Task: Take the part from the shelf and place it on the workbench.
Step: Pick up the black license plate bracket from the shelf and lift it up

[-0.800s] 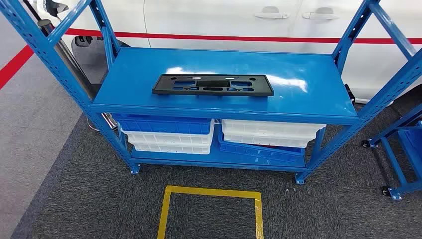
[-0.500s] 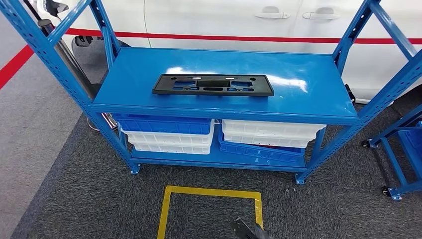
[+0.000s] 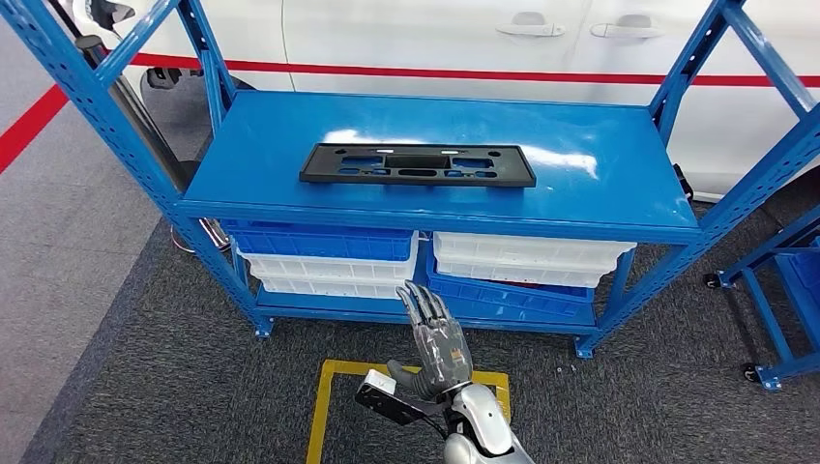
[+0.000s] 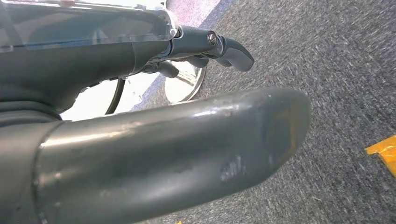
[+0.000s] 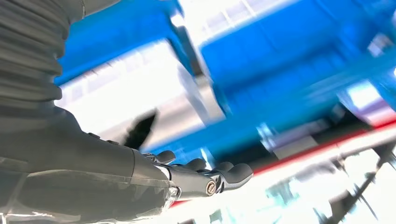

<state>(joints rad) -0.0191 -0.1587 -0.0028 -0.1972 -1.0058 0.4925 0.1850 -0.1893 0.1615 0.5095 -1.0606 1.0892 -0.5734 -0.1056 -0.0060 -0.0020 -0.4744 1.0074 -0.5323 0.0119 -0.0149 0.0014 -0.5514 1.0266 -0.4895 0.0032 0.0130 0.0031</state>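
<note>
Black plastic part (image 3: 417, 164), flat, long and slotted, lying on top deck of blue shelf (image 3: 619, 184), roughly centred on deck, long side parallel to deck's front edge. Untouched; nothing resting on or against it.

Below deck, on lower level of shelf: white and blue bins (image 3: 329, 256) stacked in two groups, left group level, right group (image 3: 522, 266) with lowest blue bin tilted.

Right hand (image 3: 437, 340) raised in front of shelf, level with lower bins, well below deck and well short of part. Fingers (image 3: 422, 302) extended and apart, pointing toward shelf; nothing held. Right wrist picture blurred, showing fingers (image 5: 224, 175) stretched out with nothing in them, blue and white of shelf beyond.

Left hand (image 4: 205, 46) seen close in left wrist picture over grey carpet, nothing held; whether fingers apart or curled cannot be told.

Behind shelf: white car body (image 3: 406, 39) with red stripe. In front of shelf on carpet: yellow taped square (image 3: 319, 416). Right of shelf: part of a second blue wheeled frame (image 3: 774, 290). Workbench not identified.

Progress assessment: early stage. Reach under way only; grasp, lift, carry and placing on workbench all outstanding. Nothing completed as far as visible.
</note>
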